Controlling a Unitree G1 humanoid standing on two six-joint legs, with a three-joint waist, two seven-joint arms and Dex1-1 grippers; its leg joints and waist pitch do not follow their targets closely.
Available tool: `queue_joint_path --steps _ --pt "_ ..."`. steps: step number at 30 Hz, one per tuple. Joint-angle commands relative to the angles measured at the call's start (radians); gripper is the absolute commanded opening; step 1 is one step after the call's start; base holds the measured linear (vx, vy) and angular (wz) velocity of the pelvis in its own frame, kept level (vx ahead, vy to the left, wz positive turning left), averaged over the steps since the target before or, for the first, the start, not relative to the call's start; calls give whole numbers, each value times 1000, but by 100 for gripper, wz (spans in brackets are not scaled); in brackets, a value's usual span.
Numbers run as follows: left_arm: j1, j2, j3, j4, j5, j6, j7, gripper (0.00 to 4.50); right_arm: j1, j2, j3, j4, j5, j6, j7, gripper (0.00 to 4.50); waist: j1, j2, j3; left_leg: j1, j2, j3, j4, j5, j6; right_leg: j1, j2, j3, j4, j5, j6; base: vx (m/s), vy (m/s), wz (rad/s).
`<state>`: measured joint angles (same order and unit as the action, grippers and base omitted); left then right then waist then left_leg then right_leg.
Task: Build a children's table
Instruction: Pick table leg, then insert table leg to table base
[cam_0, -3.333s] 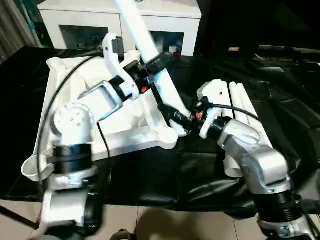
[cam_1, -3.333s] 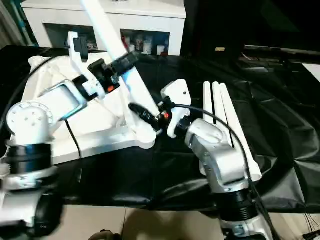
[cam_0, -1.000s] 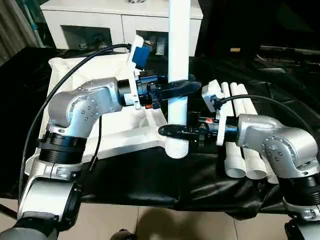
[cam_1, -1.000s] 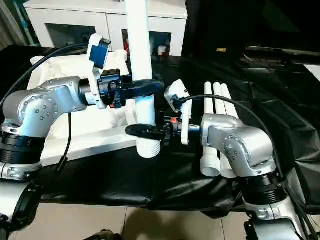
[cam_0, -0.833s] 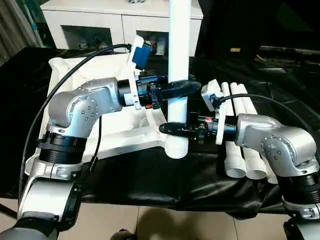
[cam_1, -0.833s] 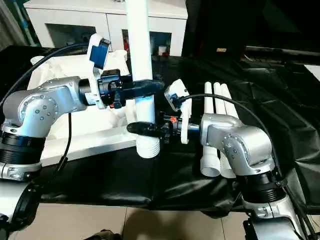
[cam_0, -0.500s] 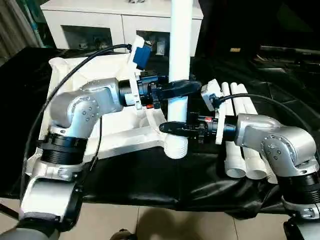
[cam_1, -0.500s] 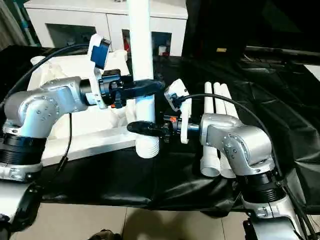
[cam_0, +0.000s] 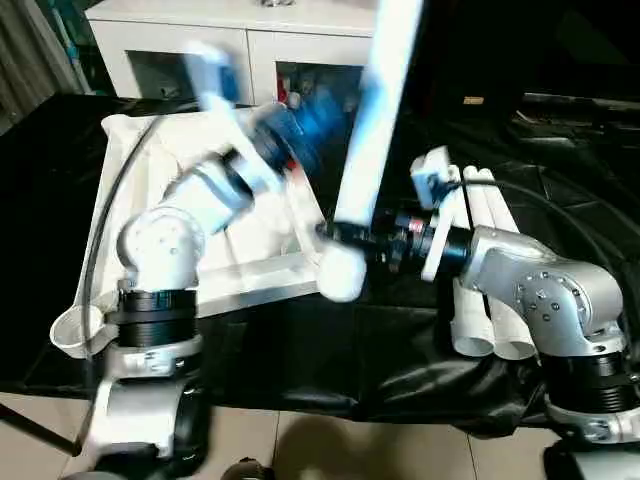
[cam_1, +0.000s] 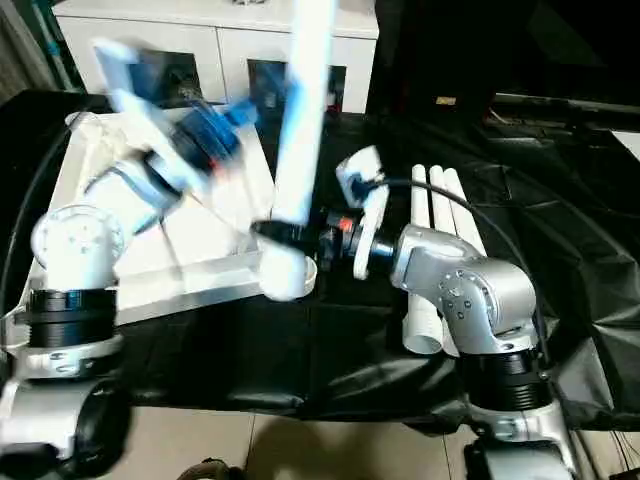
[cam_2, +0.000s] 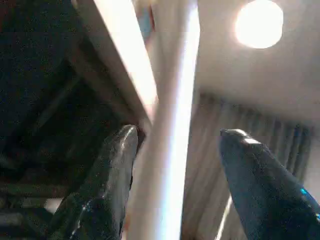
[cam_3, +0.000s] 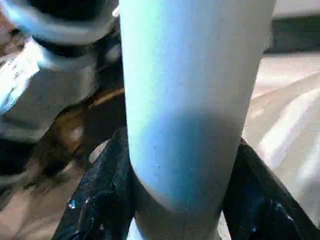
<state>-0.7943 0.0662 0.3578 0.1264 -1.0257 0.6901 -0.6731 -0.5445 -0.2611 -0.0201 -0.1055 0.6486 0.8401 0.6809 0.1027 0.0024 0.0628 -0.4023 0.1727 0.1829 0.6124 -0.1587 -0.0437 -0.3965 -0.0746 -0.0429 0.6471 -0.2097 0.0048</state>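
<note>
The white tabletop (cam_0: 120, 190) lies upside down on the black cloth at the left. One white leg (cam_0: 365, 150) stands over its near right corner socket, leaning with its top to the right. My right gripper (cam_0: 337, 233) is shut on this leg just above its lower end, and its fingers (cam_3: 107, 195) press both sides of the tube. My left gripper (cam_2: 179, 132) is open around the leg higher up, with a gap to one finger; the left arm (cam_0: 215, 185) is blurred with motion. Whether the leg's foot sits inside the socket is hidden.
Three more white legs (cam_0: 480, 205) lie side by side on the black cloth (cam_0: 300, 345) to the right, behind my right forearm. A white cabinet with glass doors (cam_0: 170, 40) stands behind the table. The cloth's front edge is near.
My left gripper has opened off the leg and the left arm is swinging back to the left. The leg, upright before, now leans with its top to the right. My right gripper still holds it.
</note>
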Motion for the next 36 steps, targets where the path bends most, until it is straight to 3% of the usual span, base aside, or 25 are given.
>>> queue_joint_path --steps 1,4,5,6,7,8,9,10,11,13,15,16,19,25,30,32,35,36 --pt "2 4 37 1 -21 -16 31 293 10 6 -46 28 -36 -56 -59 186 3 6 -82 27 41 -20 -65 -177 -21 53 -59 36 -75 -43 -243 0 0 0" --pt "54 62 -45 -30 190 -100 35 293 18 10 -40 61 -122 -135 -128 186 -1 9 -80 29 45 -23 -70 -179 -31 50 -58 37 -81 -71 -203 0 0 0" --pt "80 108 -122 -32 349 -157 55 293 20 9 -27 75 -174 -181 -160 186 0 10 -81 29 48 -26 -73 -176 -34 50 -60 38 -83 -75 -178 0 0 0" --pt "97 135 -174 -26 445 -219 64 293 20 13 -25 82 -184 -196 -169 186 -3 13 -81 32 48 -25 -73 -182 -44 47 -58 40 -81 -87 -147 0 0 0" --pt "122 187 -266 -2 604 -329 81 293 22 16 -15 98 -214 -239 -184 186 -2 0 -81 30 49 -25 -76 -184 -42 50 -60 41 -86 -97 -131 0 0 0" --pt "142 244 -361 37 755 -451 105 293 25 18 -4 116 -244 -293 -195 186 0 -4 -81 28 52 -29 -79 -182 -41 50 -62 41 -86 -105 -115 0 0 0" --pt "151 274 -403 62 811 -500 108 293 28 19 3 124 -256 -316 -192 186 -2 4 -80 29 51 -29 -79 -199 -48 44 -61 43 -87 -137 -74 0 0 0" --pt "156 291 -428 77 839 -528 109 293 30 19 7 129 -260 -328 -188 186 -3 7 -82 33 51 -29 -79 -206 -61 43 -63 43 -85 -135 -76 0 0 0" --pt "171 316 -464 87 846 -530 64 293 33 20 11 138 -270 -343 -194 186 -4 -9 -82 32 51 -26 -80 -197 -58 44 -62 42 -85 -119 -85 0 0 0" --pt "189 336 -495 89 836 -521 13 293 36 21 16 148 -284 -358 -202 186 -3 2 -83 32 50 -24 -78 -165 -58 38 -62 40 -72 -69 -129 0 0 0" --pt "244 370 -557 69 809 -482 -111 293 47 20 38 160 -307 -376 -204 186 -4 0 -83 30 48 -20 -76 -155 -49 39 -61 40 -67 -25 -176 0 0 0" --pt "262 386 -585 65 814 -473 -151 293 52 18 49 162 -312 -379 -197 186 -3 1 -83 31 48 -19 -76 -156 -47 38 -62 40 -66 -23 -183 0 0 0" --pt "293 419 -652 104 865 -491 -227 293 67 18 70 158 -320 -377 -181 186 -10 3 -78 32 49 -18 -79 -208 -38 36 -64 44 -75 -88 -185 0 0 0" --pt "261 417 -675 289 984 -617 -206 293 89 24 88 156 -339 -402 -172 186 -15 4 -76 35 49 -23 -84 -270 -57 35 -66 46 -85 -169 -161 0 0 0" --pt "216 422 -686 396 992 -665 -214 293 105 25 99 154 -348 -422 -169 186 -13 8 -81 35 51 -23 -82 -241 -48 35 -66 44 -75 -77 -193 0 0 0" --pt "207 419 -688 411 973 -649 -240 265 108 24 103 153 -349 -422 -167 186 -13 10 -81 33 49 -22 -80 -223 -40 36 -65 43 -72 -42 -209 0 0 0" --pt "203 418 -689 419 968 -646 -252 255 109 23 104 152 -350 -421 -167 186 -14 7 -80 32 49 -21 -79 -227 -33 38 -67 43 -72 -43 -219 0 0 0" --pt "196 418 -689 431 965 -641 -269 225 110 22 105 151 -350 -420 -166 186 -13 11 -79 34 49 -21 -80 -240 -34 37 -68 44 -75 -70 -219 0 0 0"
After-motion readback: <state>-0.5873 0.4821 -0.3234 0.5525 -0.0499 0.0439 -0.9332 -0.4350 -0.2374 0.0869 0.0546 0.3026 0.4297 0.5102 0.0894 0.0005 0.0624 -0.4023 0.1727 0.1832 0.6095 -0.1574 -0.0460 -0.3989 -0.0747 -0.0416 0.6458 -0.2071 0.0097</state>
